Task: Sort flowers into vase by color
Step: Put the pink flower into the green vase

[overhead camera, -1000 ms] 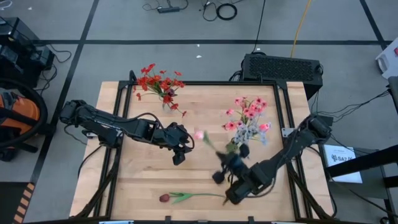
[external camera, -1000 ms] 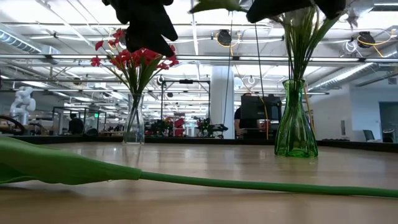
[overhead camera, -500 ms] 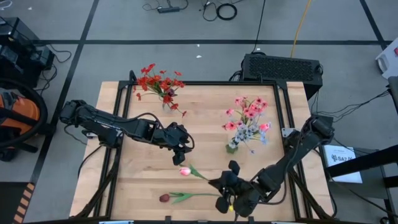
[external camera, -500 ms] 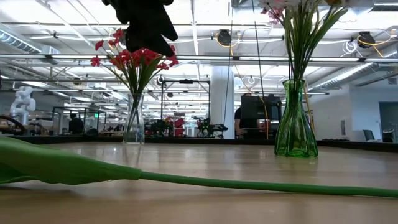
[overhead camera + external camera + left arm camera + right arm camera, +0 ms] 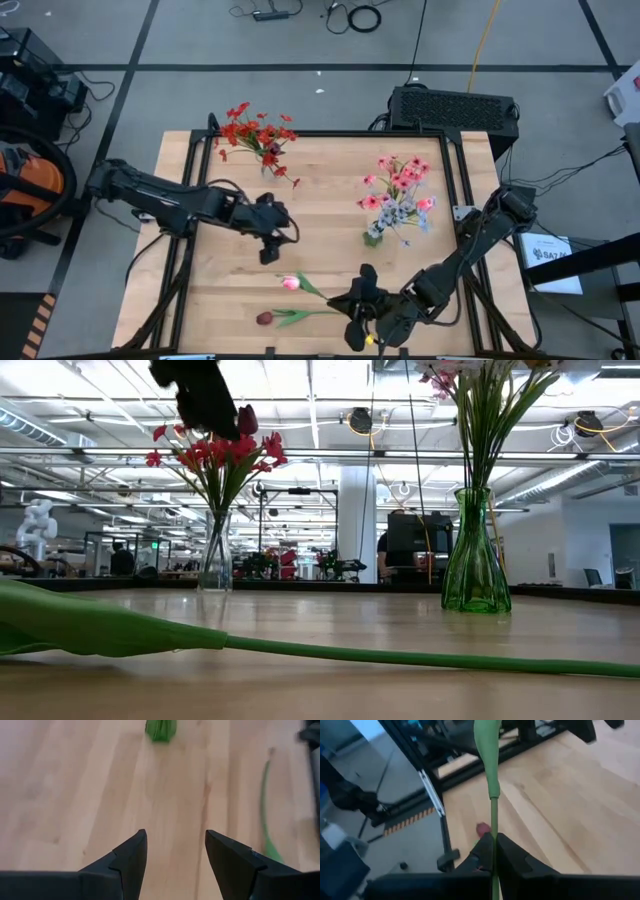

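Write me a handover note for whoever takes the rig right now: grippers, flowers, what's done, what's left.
Right gripper: shut on the stem of the pink tulip, near the table's front edge, bloom pointing toward the left arm.
Left gripper: open, empty, over mid-table.
Dark red tulip: lying loose on the table by the front edge, just in front of the pink one.
Done: red flowers stand in the clear vase at back left; pink flowers and the pale grey-blue bunch stand in the green vase.
Left: pink tulip to the green vase, dark red tulip to the clear vase.

The letters "SA" can be read on the white sign at the right of the high view.
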